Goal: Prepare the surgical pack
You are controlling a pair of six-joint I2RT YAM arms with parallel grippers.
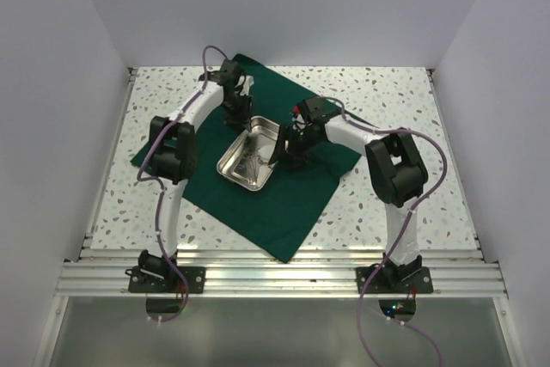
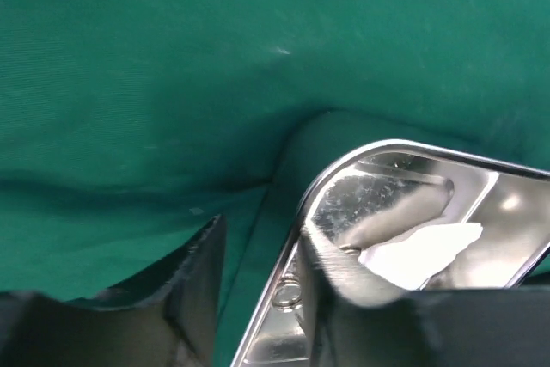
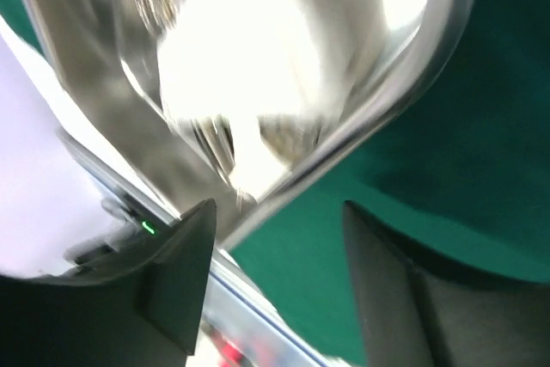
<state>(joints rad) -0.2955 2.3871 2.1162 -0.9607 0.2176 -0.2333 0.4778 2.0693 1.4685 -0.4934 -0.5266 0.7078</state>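
The dark green cloth (image 1: 284, 204) of the surgical pack lies spread as a diamond on the table. The steel tray (image 1: 232, 148) sits in its middle, with silvery scissor-like instruments (image 1: 249, 161) inside. My left gripper (image 1: 241, 122) is at the tray's far corner. In the left wrist view it (image 2: 262, 234) stands open astride the tray's rim (image 2: 378, 150), one finger inside near white gauze (image 2: 421, 251) and an instrument's ring handle (image 2: 288, 294). My right gripper (image 1: 279, 154) is at the tray's right edge. In its own view it (image 3: 277, 208) is open, with the tray's rim (image 3: 425, 66) running between its fingers over the cloth (image 3: 447, 169).
The speckled tabletop (image 1: 387, 92) shows around the cloth, bounded by white walls at the left, right and back. An aluminium rail (image 1: 284, 277) runs along the near edge, where the cloth's near corner (image 1: 288, 253) almost reaches.
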